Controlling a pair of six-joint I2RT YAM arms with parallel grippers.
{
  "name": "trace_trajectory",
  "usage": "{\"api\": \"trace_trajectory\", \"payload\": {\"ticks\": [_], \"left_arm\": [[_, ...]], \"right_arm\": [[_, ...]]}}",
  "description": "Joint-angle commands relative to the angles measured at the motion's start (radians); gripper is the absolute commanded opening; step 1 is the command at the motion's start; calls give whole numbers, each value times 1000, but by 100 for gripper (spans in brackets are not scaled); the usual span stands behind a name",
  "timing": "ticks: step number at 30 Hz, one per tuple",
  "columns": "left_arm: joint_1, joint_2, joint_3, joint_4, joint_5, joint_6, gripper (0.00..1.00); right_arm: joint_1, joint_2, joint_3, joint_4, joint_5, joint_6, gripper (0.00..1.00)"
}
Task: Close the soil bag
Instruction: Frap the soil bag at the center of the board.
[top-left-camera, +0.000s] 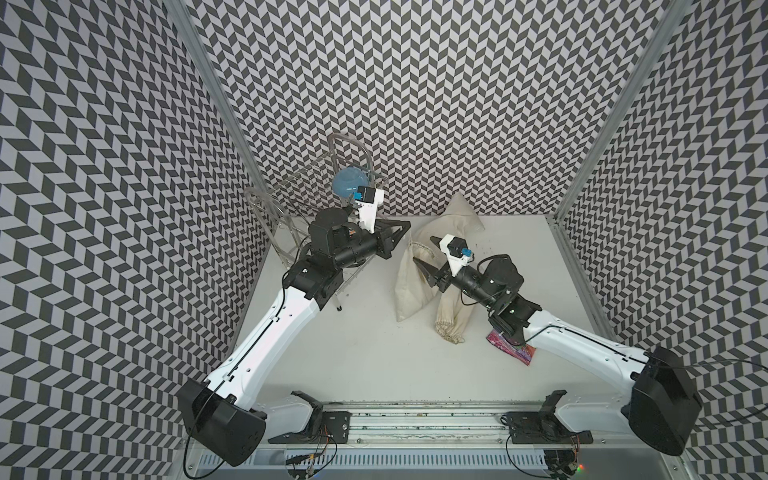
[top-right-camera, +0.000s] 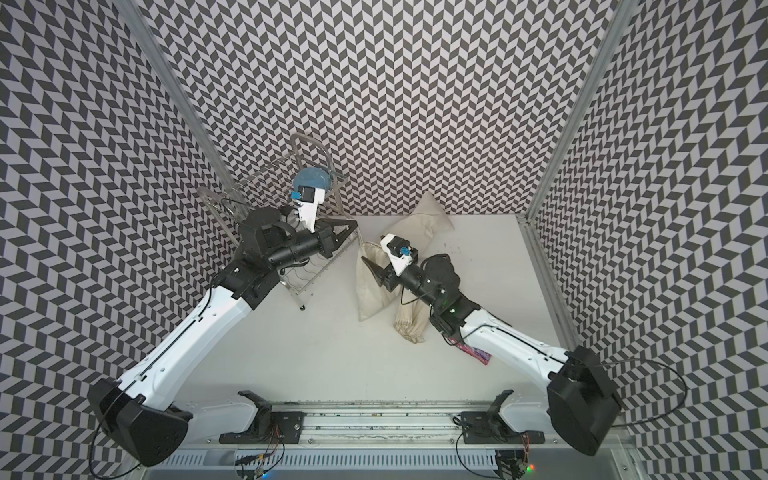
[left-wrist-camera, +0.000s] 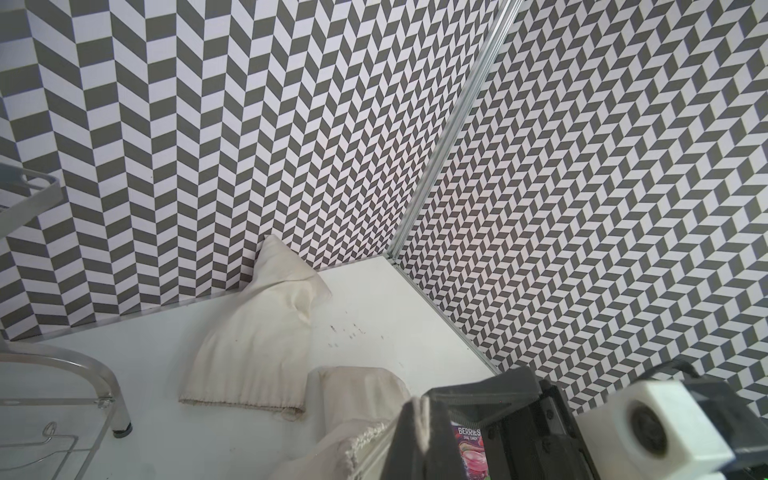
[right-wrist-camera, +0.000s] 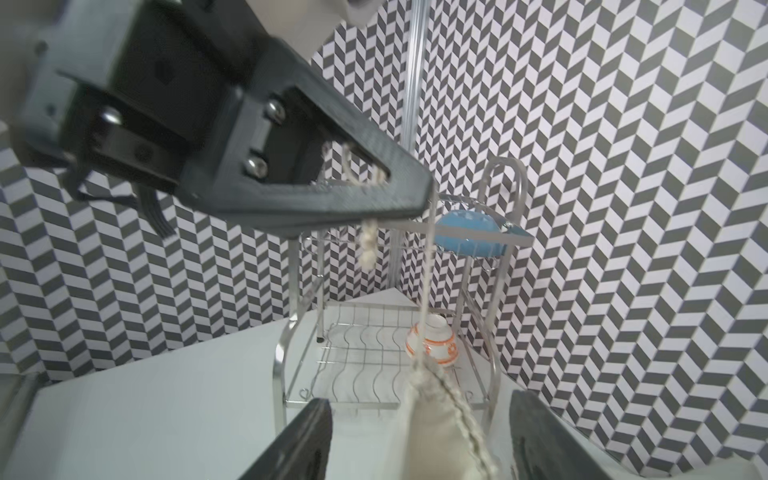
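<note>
- Toward the rear middle of the bench (top-left-camera: 374, 353), the soil bag (top-left-camera: 409, 286) is lying with its long axis running from the front edge toward the back wall, its gathered mouth pointing at the left tool (top-left-camera: 405, 228)
- Left tool is pinching shut on the drawstring (right-wrist-camera: 428, 270); in the right wrist view the cord is running taut from the tool's tip down to the bag's mouth, and a knotted end is dangling under the jaws
- Right tool (top-left-camera: 428, 253) is standing open, its jaws straddling the bag's neck just behind the mouth, gaps showing on both sides, gripping nothing
- Coming move, as I judge it, is hinging on that line: cord pulling away from the mouth, neck needing bracing, and the right tool is sitting nearer the neck
- Both top views are showing the mouth's rim just left of the right tool's jaws, but how tightly it is cinching is unclear; the second cloth bag (top-left-camera: 451, 320) is lying partly under the right arm, the third cloth bag (top-left-camera: 455, 218) is leaning at the back wall
</note>
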Motion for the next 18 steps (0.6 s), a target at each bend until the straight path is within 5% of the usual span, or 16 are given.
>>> {"api": "trace_trajectory", "payload": {"ticks": [1, 8, 18], "left_arm": [[5, -9, 44, 81, 24, -9, 0], [3, -22, 48, 73, 25, -9, 0], [4, -22, 44, 73, 19, -8, 0]], "right_arm": [[12, 50, 64, 26, 95, 48, 67], [14, 126, 159, 1, 88, 74, 49], [39, 178, 213, -39, 90, 76, 48]]}}
